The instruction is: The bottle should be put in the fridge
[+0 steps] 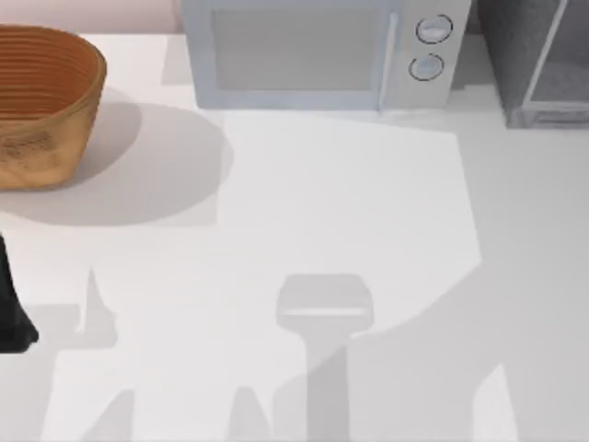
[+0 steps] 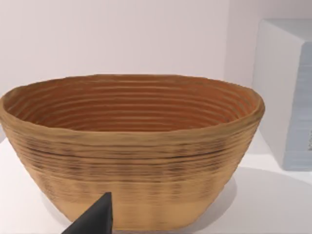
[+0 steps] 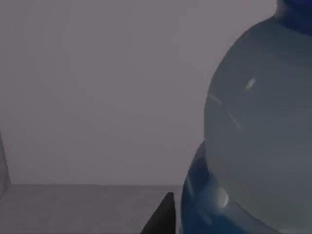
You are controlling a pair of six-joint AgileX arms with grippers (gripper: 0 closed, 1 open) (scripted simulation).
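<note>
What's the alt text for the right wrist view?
A clear plastic bottle with a blue band looms very close, in front of a plain dim grey wall and floor. One dark fingertip of the right gripper pokes up beside the bottle.

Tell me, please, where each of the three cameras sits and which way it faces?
Top view: above the table, looking down on the basket, microwave and fridge; a dark part of the left arm is at the left edge.
Left wrist view: on the left arm, facing the basket; one dark finger shows.
Right wrist view: on the right arm, close against the bottle; one finger shows.
Shared: top and left wrist views both show basket and microwave.
</note>
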